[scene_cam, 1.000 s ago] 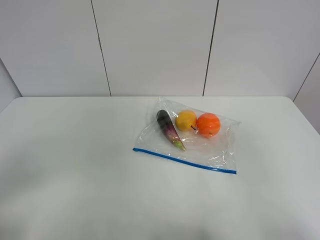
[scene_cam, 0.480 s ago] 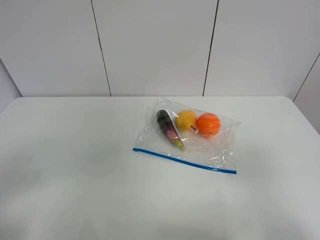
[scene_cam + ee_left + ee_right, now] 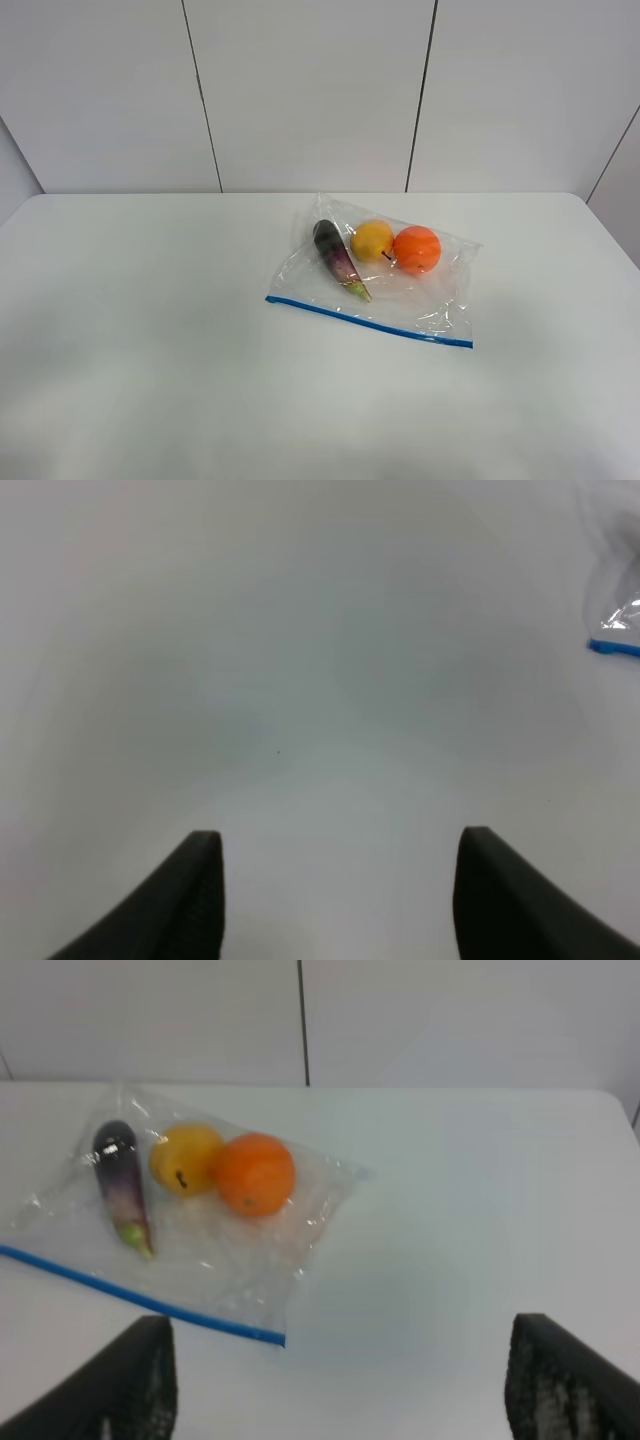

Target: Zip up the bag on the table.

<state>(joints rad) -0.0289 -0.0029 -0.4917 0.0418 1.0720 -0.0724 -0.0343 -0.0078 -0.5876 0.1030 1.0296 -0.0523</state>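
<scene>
Your left gripper (image 3: 335,890) has its jaws wide and empty over bare table (image 3: 300,680); the bag (image 3: 615,620) lies well off to one side. Your right gripper (image 3: 340,1390) is also spread, holding nothing; the bag lies ahead of its jaws, blue zipper strip (image 3: 140,1298) nearest.

Only fingertips of the robot show. In the left wrist view, the left gripper (image 3: 335,900) shows two matte black fingers (image 3: 195,900), broad, with squared tips and sloping outer edges, at seven and five o'clock. In the right wrist view, the right gripper (image 3: 340,1390) shows the same dark, slightly grainy fingers (image 3: 555,1380), blurred at the corners.
</scene>
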